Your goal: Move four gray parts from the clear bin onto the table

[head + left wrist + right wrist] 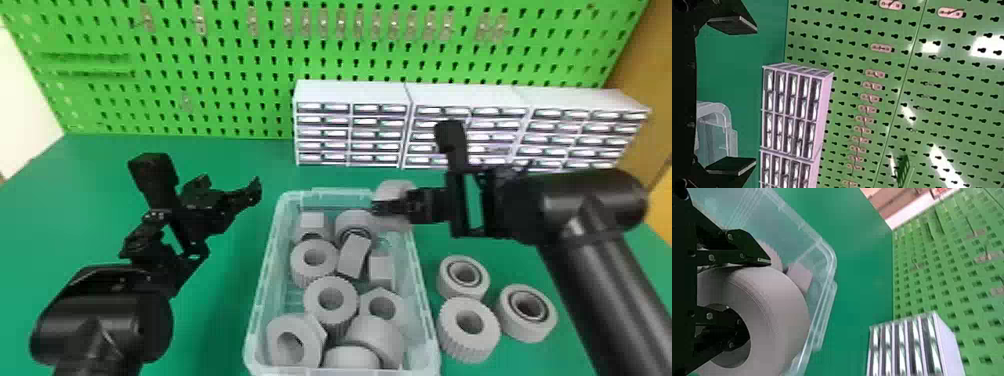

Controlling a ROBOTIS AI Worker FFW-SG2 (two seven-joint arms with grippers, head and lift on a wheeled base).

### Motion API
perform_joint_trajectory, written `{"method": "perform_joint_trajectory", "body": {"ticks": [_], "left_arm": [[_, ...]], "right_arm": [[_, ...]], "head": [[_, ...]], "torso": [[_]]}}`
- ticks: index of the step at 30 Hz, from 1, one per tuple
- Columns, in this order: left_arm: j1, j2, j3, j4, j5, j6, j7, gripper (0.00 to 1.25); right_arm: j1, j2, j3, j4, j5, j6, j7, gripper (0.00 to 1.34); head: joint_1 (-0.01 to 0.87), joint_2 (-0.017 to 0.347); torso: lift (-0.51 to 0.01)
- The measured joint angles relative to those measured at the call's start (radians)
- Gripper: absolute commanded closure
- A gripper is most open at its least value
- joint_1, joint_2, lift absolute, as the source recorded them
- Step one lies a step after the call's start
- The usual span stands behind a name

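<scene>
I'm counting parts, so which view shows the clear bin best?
Head view: it looks down into the clear bin, onto gray parts. The left wrist view catches one corner; the right wrist's, an end beyond the held part.

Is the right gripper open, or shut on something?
Shut on something: the right gripper has a gray ring between its fingers, one against the ring's outer side, the other inside its hole.
</scene>
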Motion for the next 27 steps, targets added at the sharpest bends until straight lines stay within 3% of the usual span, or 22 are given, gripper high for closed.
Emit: {"method": "perform_joint_trajectory", "body": {"ticks": [13,27], "left_arm": [[0.001,0.000,0.005,0.000,0.002,0.000,-0.005,0.11],[0.000,0.000,0.005,0.000,0.004,0.004,-0.008,0.11]], "right_arm": [[0.080,-0.024,-0.219,-0.081,0.176,0.124,0.000,1.20],[0.111,-0.043,-0.324,-0.051,0.344,0.221,0.001,1.20]], "head": [[0.678,0.034],[0.678,0.034]], "torso": [[-0.050],[-0.050]]}}
